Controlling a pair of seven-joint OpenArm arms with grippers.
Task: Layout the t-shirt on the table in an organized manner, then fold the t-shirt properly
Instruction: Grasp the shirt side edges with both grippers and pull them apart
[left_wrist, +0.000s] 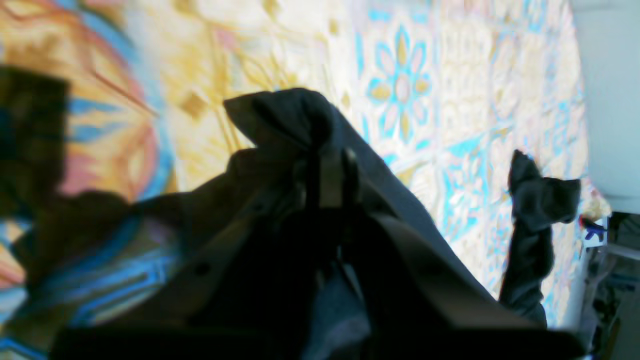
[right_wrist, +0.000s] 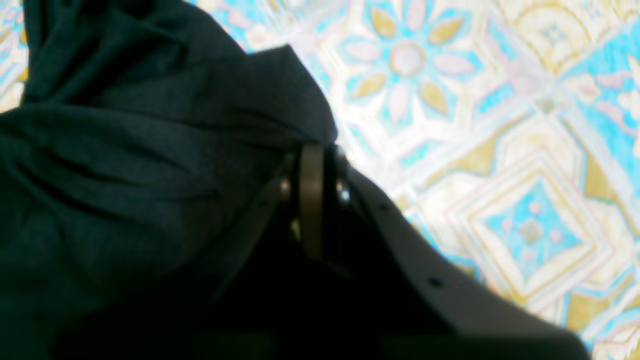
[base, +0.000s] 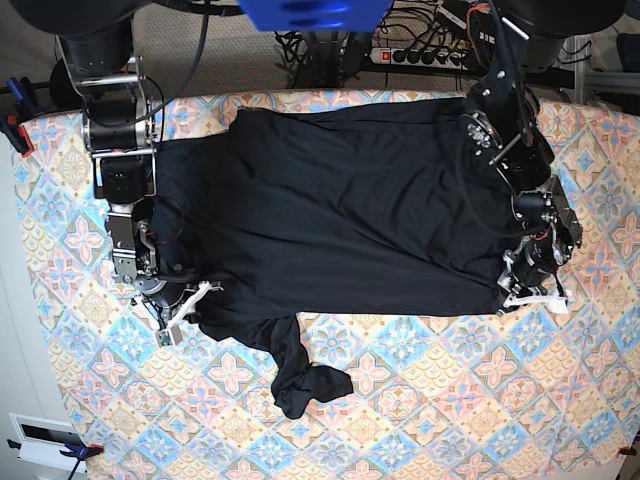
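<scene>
The black t-shirt (base: 340, 210) lies spread wide across the patterned table (base: 450, 400), stretched between my two arms. In the base view my left gripper (base: 515, 298) is at the garment's right front corner. In its wrist view the left gripper (left_wrist: 327, 150) is shut on a bunched fold of the t-shirt (left_wrist: 280, 115). My right gripper (base: 190, 300) is at the left front corner. Its wrist view shows the right gripper (right_wrist: 315, 150) shut on the t-shirt's edge (right_wrist: 150, 150). A twisted sleeve (base: 300, 375) trails toward the table's front, and the left wrist view shows this sleeve (left_wrist: 535, 210) in the distance.
A power strip (base: 420, 52) and cables lie behind the table's far edge. Clamps (base: 15, 130) hold the cloth at the left edge. A white box (base: 40, 440) sits off the front left corner. The front half of the table shows bare pattern.
</scene>
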